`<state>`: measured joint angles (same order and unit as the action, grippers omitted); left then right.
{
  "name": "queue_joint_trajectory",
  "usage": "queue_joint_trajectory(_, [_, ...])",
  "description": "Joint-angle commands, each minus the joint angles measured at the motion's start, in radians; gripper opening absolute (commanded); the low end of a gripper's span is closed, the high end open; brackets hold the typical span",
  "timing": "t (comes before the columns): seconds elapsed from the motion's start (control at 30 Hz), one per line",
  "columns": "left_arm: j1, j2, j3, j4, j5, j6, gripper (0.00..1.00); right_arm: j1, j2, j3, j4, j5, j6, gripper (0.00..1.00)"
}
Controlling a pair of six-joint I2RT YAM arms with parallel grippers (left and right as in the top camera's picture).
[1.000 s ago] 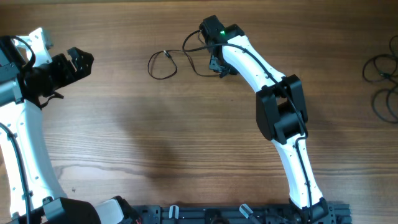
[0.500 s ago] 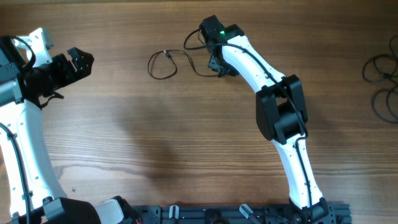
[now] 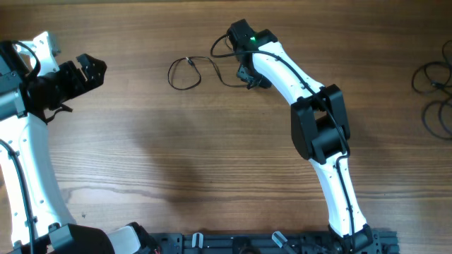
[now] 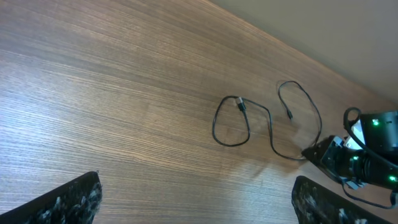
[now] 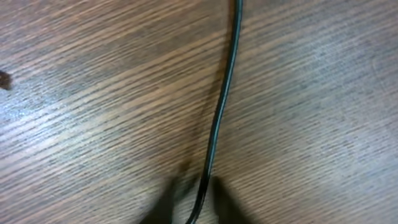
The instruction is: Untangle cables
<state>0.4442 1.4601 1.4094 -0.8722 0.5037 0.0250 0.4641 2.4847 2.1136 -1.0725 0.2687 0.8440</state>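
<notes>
One thin black cable (image 3: 182, 74) lies on the wooden table at the top centre, in a small loop with a plug end, then runs right to my right gripper (image 3: 249, 79). That gripper is low over the table and closing on the cable. In the right wrist view the cable (image 5: 222, 99) passes down between the blurred fingertips (image 5: 194, 196). The left wrist view shows the same cable (image 4: 231, 124) with a second loop beside the right gripper (image 4: 323, 154). My left gripper (image 3: 94, 68) is open and empty at the far left; its fingers frame bare wood (image 4: 199, 202).
More thin black cables lie in loose coils at the right edge of the table (image 3: 432, 76) (image 3: 439, 118). The arm bases stand along the front edge (image 3: 233, 243).
</notes>
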Motion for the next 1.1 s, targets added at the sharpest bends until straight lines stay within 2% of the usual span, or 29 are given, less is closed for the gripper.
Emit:
queue_joint_trajectory(0.0, [-0.005, -0.009, 0.018, 0.0, 0.027, 0.024, 1.0, 0.008, -0.034, -0.015, 0.002, -0.002, 0.012, 0.04])
queue_joint_trajectory(0.23, [-0.005, -0.009, 0.018, 0.001, 0.027, 0.032, 1.0, 0.008, -0.047, -0.005, 0.076, -0.072, -0.095, 0.04])
queue_joint_trajectory(0.43, [-0.005, -0.009, 0.018, 0.003, 0.031, 0.039, 1.0, -0.001, -0.171, 0.017, 0.113, -0.068, -0.243, 0.04])
queue_joint_trajectory(0.7, [-0.005, -0.009, 0.018, 0.003, 0.079, 0.039, 1.0, -0.002, -0.409, 0.017, 0.057, -0.068, -0.396, 0.04])
queue_joint_trajectory(1.07, [-0.006, -0.009, 0.018, -0.027, 0.149, 0.038, 1.0, -0.012, -0.677, 0.018, -0.093, -0.06, -0.505, 0.04])
